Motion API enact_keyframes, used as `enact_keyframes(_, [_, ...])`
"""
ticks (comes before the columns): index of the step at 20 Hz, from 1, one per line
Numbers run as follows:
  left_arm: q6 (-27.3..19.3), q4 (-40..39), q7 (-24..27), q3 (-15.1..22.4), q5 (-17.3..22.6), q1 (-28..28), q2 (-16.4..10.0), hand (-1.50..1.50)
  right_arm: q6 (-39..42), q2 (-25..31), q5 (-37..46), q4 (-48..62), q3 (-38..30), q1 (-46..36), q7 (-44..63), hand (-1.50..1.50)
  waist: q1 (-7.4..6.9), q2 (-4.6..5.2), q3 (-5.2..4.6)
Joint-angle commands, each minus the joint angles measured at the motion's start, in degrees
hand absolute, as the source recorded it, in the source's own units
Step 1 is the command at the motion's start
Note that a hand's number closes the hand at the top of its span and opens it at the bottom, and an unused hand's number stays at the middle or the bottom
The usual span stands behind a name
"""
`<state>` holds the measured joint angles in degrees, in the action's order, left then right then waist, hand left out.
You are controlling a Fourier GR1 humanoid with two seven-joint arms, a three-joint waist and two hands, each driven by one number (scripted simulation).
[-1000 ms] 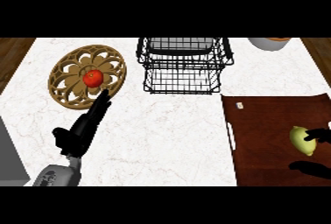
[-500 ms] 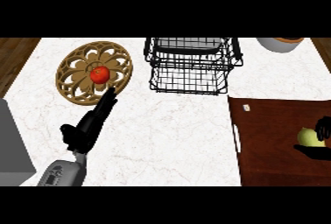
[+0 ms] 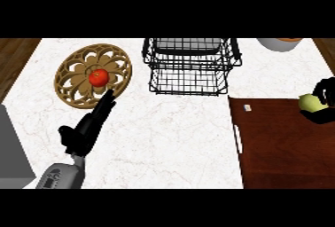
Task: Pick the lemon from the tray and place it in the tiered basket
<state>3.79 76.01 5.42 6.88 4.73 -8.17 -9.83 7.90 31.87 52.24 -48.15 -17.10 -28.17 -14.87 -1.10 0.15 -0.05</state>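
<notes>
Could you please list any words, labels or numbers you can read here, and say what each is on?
None can be read.
A small white patch sits near the far left corner of the brown tray, too small to read.
The wire basket, the patterned plate and the lemon show no lettering.

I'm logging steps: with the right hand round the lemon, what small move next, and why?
Probably lift it slightly and leftward: the right hand curls round the lemon at the right of the tray, and the tiered basket stands farther left, off the tray.
</notes>
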Motion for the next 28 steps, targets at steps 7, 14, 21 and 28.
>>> enact_keyframes(7, [-2.1,0.4,-1.3,-0.3,-1.4,-0.2,1.1,0.00,13.2,-3.5,-15.1,-16.3,-5.1,-10.0,4.6,1.50,1.80,-0.58,-0.03])
enact_keyframes(14, [-0.3,1.8,0.1,-0.1,-0.9,2.0,1.6,0.00,19.8,-9.6,-19.1,-26.3,-2.6,-20.0,25.7,1.50,1.14,-0.41,-0.02])
enact_keyframes(21, [-0.6,2.4,0.3,1.5,-2.6,3.0,2.7,0.00,18.0,-12.1,-18.1,-14.2,-0.7,-39.7,37.5,1.50,-0.35,0.03,-0.03])
enact_keyframes(28, [1.8,1.1,-1.7,-0.9,-1.1,-0.5,1.3,0.00,9.2,-16.9,-14.9,0.3,2.0,-47.2,36.0,1.50,-0.48,0.27,0.00])
